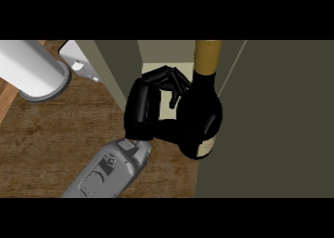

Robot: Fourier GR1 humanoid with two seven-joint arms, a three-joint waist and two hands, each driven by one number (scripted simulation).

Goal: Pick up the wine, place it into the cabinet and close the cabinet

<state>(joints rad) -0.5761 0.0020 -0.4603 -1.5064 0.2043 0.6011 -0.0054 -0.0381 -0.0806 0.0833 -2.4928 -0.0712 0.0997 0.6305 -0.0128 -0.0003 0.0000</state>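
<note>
At the cabinet (121,65) mouth, left hand (145,104) curls round the dark wine (200,111) bottle's body, neck pointing up; glass likely heavy, slick, fragile, so the wide body looks the safest hold.

Left hand (147,104) around wine bottle (200,118)

The light is dim and even, with no visible source. The wooden tabletop (73,135) looks muted brown, darker toward the lower edge. The cabinet (286,116) walls read as flat olive-grey, while its inner floor is a paler patch. The black robot hand (145,109) and the dark wine (200,116) bottle merge, their edges hard to separate. A white cylinder (28,67) is the brightest surface.
</note>
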